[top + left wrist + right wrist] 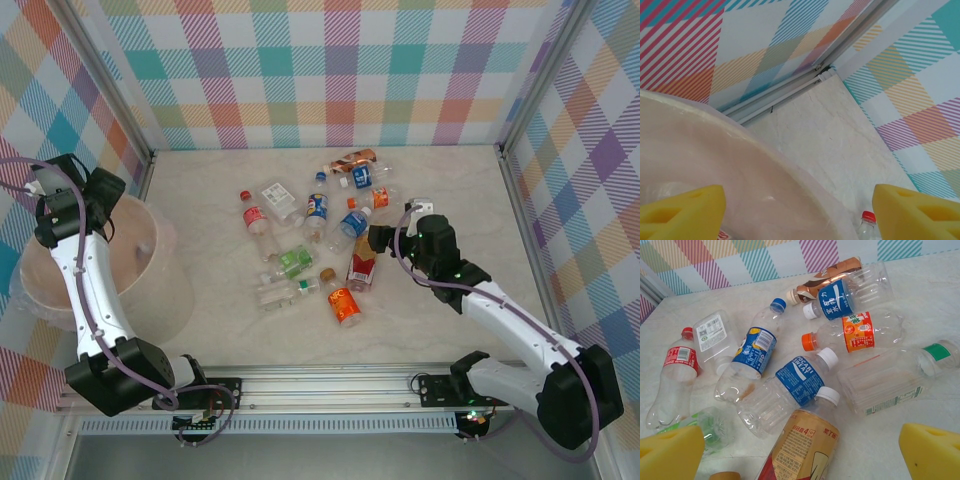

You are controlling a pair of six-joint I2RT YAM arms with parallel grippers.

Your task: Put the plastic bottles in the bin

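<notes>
My left gripper (58, 215) is hovering over the pale pink-white bin (160, 285) at the left, its jaws spread wide and gripping nothing. My right gripper (378, 238) is hanging fully agape and empty just above the plastic bottles (352, 225) — they are lying scattered mid-table, right of the bin.

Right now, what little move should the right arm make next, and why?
Probably lower the right gripper onto the tan-labelled bottle: its jaws stand open and empty directly over that bottle, which lies between the yellow fingers, closer than the other bottles.
</notes>
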